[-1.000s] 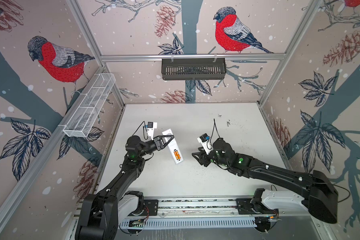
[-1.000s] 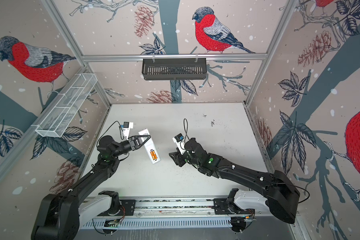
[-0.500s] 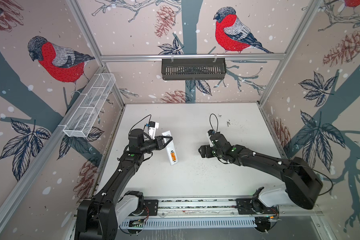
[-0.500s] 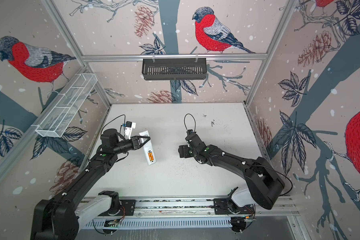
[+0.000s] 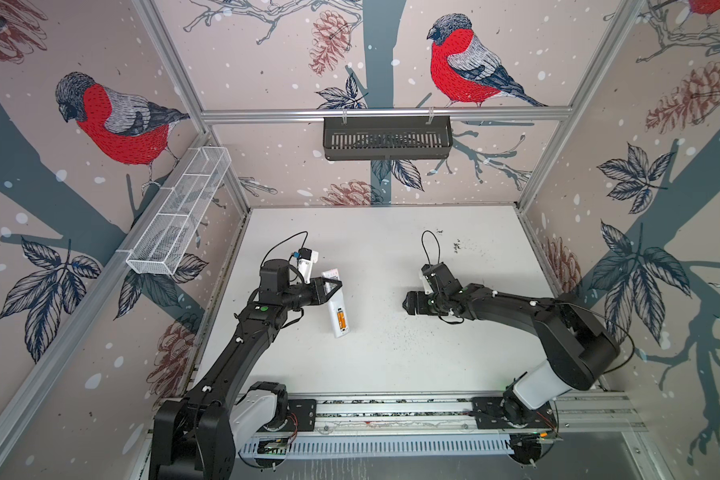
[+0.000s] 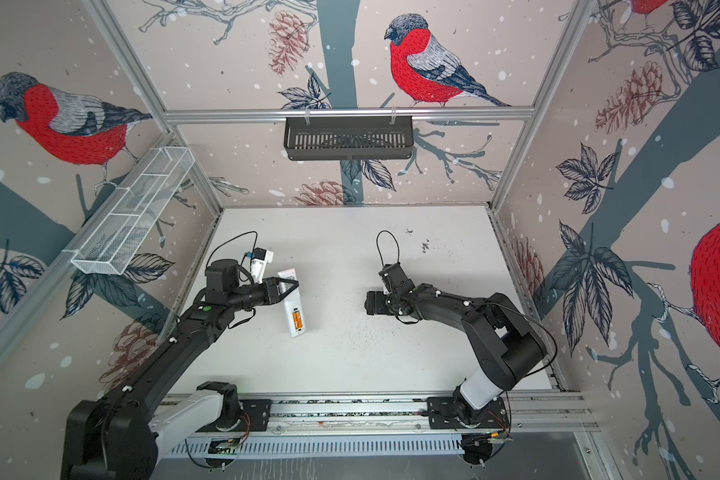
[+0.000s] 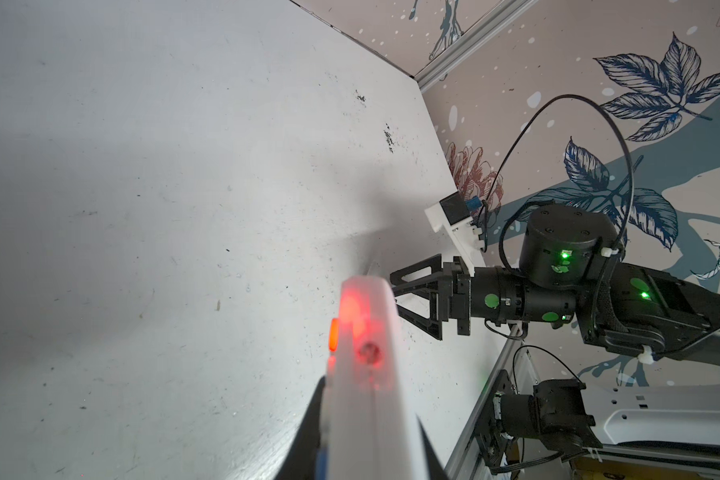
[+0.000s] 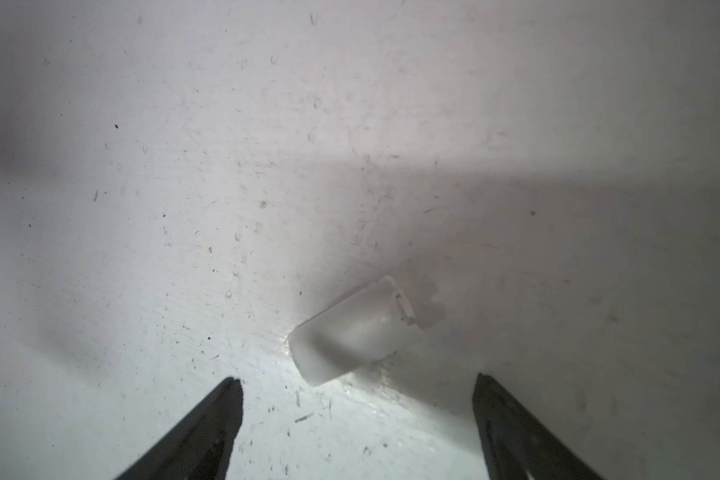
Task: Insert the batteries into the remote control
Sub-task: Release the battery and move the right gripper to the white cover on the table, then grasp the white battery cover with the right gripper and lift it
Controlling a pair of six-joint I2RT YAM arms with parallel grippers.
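Left jaws are clamped shut on the remote control, kept bay-up, probably so the orange batteries seated in it stay reachable. Right jaws are spread wide, well apart from it, over a small white cover on the table, likely lined up for pickup. They're opened about as wide as a second ago.

Black arms, white base links, green lights, looping black cables, black right gripper.
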